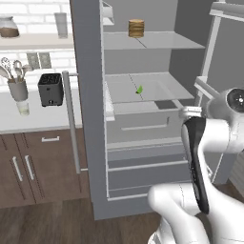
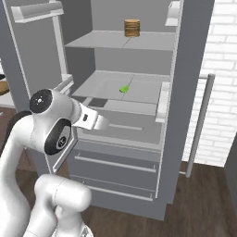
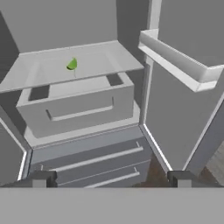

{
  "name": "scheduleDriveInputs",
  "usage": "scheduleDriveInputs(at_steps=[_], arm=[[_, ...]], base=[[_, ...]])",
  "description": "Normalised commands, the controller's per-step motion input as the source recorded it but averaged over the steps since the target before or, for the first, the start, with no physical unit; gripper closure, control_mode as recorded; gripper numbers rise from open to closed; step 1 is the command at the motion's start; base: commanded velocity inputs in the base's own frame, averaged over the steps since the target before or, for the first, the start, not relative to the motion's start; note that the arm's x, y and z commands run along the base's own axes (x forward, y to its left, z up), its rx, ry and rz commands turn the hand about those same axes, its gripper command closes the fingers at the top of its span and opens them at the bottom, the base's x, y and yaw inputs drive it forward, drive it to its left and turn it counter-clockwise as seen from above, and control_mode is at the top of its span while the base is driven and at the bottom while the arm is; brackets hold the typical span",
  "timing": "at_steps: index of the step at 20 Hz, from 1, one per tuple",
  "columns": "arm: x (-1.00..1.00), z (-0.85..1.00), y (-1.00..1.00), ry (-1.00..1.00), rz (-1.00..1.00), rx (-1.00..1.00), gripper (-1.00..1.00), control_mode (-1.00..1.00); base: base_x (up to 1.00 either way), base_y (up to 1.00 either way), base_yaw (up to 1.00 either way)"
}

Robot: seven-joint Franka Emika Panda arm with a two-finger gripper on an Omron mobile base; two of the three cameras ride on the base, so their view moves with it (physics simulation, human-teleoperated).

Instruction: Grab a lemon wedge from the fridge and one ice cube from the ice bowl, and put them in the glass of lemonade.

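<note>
The fridge (image 1: 88, 95) stands with both doors swung wide. On its middle shelf lies the lemon wedge (image 1: 139, 89), a small green piece, also in the right base view (image 2: 124, 88) and upper left in the hand view (image 3: 72, 64). My gripper (image 3: 111, 179) is open and empty, low in front of the fridge drawers, well short of the wedge and below it. The glass of lemonade (image 1: 23, 108) is on the counter to the left, beside the utensil cup (image 1: 18, 89). The ice cube is out of view. A tan-brown sliver (image 2: 2, 87), maybe the ice bowl, touches the frame's left edge.
A stack of brown discs (image 1: 136, 28) sits on the top shelf. A crisper drawer (image 3: 78, 109) lies under the wedge's shelf, with two freezer drawers (image 3: 92, 159) below. The right door's shelf bin (image 3: 175, 65) juts in close. A black toaster (image 1: 50, 89) stands on the counter.
</note>
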Motion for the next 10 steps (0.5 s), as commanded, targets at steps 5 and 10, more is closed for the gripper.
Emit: scheduleDriveInputs(at_steps=[5,10], arm=[[-0.41,-0.20,0.36,0.11,0.25,0.05,-1.00,-1.00],[-0.16,-0.20,0.46,0.02,0.19,-0.01,-1.00,-1.00]], base=[[0.00,0.00,0.00],[0.00,0.00,0.00]])
